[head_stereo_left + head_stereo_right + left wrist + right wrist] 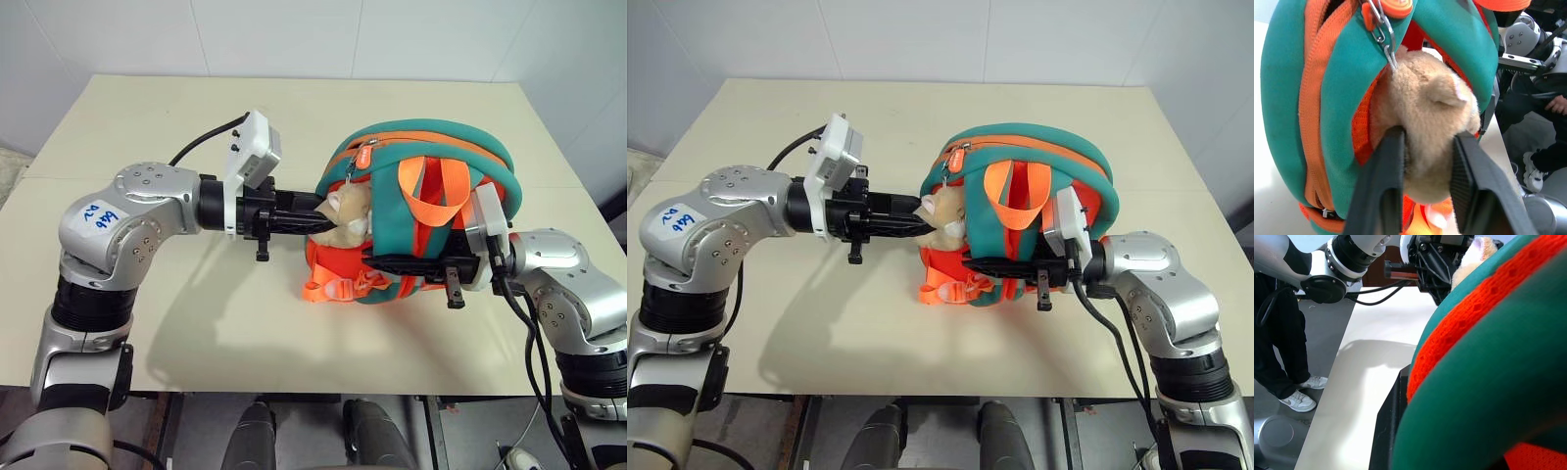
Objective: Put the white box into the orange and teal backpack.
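White walls back a cream table (147,323) w/ the orange and teal backpack (446,157) standing on it between both arms. Left gripper (318,219) reaches in level from the bag's left flank; the wrist view has its two fingers (1383,181) narrowed around the tan plush animal (1425,122) — pinching the toy, not the bag fabric. Right gripper (377,262) lies along the near, lower side of the bag, pointing toward the left one; it's shut, a black finger lying over the outside of a teal strap (1484,396), but whether it actually holds cloth I can't tell. White box: can't place it from here, so its heading and long axis can't be called; possibly inside already. The backpack itself has its long axis running left-right across the table, rounded top edge away from the robot, orange webbing loop (436,191) facing up, buckles (338,289) on the near side just below the left fingertips. Risks, as I read it: the plush hangs off a small metal clip (1386,34) — pull on it and the toy stretches or slips free rather than moving the bag, and the clip could pop. A soft, squashy grip gives poor control, so the bag may tip toward the right arm or drag on the table edge-ward. A person's legs and shoes (1300,399) stand beside the table.
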Action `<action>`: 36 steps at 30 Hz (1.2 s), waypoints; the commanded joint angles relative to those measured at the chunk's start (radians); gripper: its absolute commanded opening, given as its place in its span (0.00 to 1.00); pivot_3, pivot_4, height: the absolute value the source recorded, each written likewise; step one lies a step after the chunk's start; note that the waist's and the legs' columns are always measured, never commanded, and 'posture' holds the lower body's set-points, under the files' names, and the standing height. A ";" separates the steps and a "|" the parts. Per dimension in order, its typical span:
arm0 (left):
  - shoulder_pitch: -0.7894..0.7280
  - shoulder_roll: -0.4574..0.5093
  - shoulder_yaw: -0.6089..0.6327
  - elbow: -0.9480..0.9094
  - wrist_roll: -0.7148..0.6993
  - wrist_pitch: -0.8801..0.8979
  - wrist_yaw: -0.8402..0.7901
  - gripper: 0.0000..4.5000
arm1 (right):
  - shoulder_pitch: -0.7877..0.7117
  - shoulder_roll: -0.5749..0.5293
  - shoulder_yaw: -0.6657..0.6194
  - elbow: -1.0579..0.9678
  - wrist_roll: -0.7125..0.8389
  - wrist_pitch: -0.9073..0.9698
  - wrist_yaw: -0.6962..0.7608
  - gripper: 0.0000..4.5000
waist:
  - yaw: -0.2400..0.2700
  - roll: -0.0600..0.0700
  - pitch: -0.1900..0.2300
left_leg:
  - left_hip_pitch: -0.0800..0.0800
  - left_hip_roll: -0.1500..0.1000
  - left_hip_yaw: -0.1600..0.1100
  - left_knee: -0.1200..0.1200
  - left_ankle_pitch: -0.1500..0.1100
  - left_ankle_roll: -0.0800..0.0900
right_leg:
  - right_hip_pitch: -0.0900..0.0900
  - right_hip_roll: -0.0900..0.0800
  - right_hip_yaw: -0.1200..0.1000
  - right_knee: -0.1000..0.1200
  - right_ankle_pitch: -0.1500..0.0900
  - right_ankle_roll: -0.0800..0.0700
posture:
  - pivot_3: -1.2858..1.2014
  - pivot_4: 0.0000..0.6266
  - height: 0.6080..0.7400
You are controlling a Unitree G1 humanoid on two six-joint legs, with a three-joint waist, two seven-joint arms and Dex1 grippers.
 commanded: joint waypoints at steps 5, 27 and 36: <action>-0.081 0.128 0.079 0.019 -0.039 0.035 -0.103 0.15 | 0.011 -0.011 -0.042 -0.039 0.019 -0.018 0.001 0.00 | -0.002 0.000 0.000 | 0.000 0.000 0.000 -0.001 0.000 0.000 | 0.000 0.000 0.000 0.000 0.000 0.000 | 0.52 0.24 1.00; -0.154 0.290 -0.067 0.515 0.231 -0.238 -0.524 0.15 | 0.055 -0.009 -0.066 -0.074 0.027 -0.017 -0.016 0.00 | -0.004 0.000 0.000 | 0.000 0.000 0.000 -0.005 0.000 0.000 | -0.002 0.000 0.000 -0.001 -0.001 -0.001 | 0.52 0.24 1.00; -0.168 0.215 -0.211 0.677 0.406 -0.379 -0.611 0.15 | 0.049 -0.009 -0.063 -0.069 0.024 -0.017 -0.022 0.00 | -0.003 0.000 0.000 | 0.000 0.000 0.000 -0.005 0.000 0.000 | -0.002 0.000 0.000 0.000 -0.002 -0.001 | 0.52 0.24 1.00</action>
